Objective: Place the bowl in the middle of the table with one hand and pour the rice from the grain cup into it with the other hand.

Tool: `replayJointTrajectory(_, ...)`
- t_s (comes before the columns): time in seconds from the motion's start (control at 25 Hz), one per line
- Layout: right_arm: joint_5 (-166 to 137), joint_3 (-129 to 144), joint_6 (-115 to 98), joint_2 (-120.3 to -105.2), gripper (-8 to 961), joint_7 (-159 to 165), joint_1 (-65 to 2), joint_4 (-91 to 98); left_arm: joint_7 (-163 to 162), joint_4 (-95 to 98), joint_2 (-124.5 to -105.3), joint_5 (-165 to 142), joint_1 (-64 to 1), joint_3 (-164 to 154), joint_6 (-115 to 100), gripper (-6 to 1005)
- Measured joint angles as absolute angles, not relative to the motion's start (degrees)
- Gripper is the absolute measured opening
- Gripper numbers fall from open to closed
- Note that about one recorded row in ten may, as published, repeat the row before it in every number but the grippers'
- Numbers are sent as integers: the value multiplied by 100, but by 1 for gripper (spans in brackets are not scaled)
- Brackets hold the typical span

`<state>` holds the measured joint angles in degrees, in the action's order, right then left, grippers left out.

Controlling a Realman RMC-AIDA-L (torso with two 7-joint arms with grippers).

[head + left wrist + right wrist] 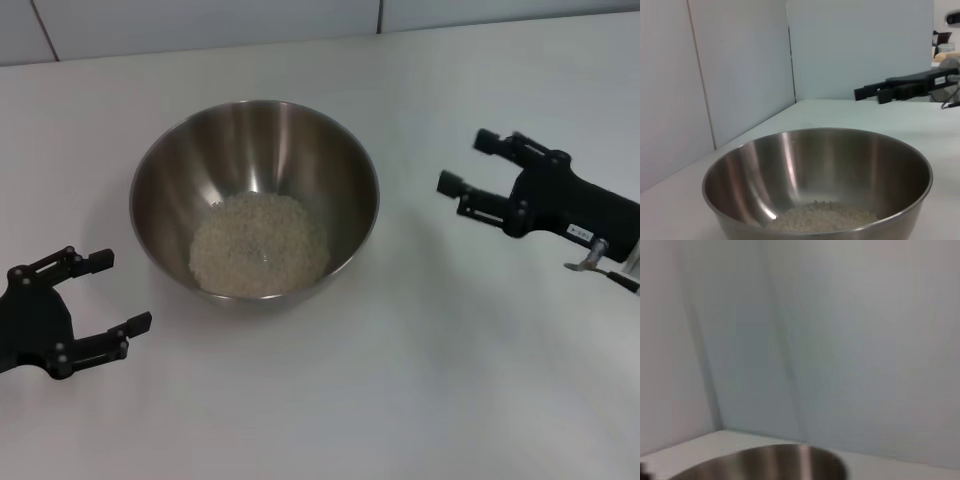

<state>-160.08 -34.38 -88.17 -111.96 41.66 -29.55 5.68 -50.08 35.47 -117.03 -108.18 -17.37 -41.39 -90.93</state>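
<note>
Sat upright near the middle of the table (420,380): the bowl (254,198), steel, wide-mouthed, much broader than either gripper. Held a loose, pale heap of rice (259,244) across its bottom, spread slightly toward the near wall. Showed no grain cup anywhere in the three views.

Hovered to the bowl's left and a little nearer the robot: the left gripper (108,292), fingers spread wide apart, tips pointing toward the bowl, clamped on nothing, not touching the rim. From its own wrist camera, looked straight at the bowl (817,182) from just beside it, with the rice (822,216) low inside.

Hung to the bowl's right, well apart from it: the right gripper (467,163), fingers likewise open and empty, tips aimed toward the bowl. Appeared again in the left wrist view as a dark shape (875,91) beyond the far rim, above the tabletop. From the right wrist camera, caught only a strip of the bowl's rim (775,465) against the pale wall panels (840,340) behind the table.
</note>
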Motion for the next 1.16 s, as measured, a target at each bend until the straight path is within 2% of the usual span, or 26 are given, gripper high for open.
replayJointTrajectory(0.16, -16103, -2940, -9257, -11271, 823, 4483, -3394, 1235, -5122, 3573, -11693, -10819, -1753, -4139, -9123, 827)
replayJointTrajectory(0.4, -16071, -2107, -9374, -11819, 824, 4821, -4146, 2821, -5173, 3581, -11683, -10819, -1770, -4152, -9138, 827)
replayJointTrajectory(0.48, -16049, -1855, -9395, -11912, 824, 5001, -4279, 3124, -5173, 3581, -11683, -10819, -1770, -4152, -9138, 827)
replayJointTrajectory(1.16, -14671, -92, -9441, -11929, 824, 5669, -4054, 3449, -5334, 3709, -11724, -10809, -1819, -4154, -9150, 827)
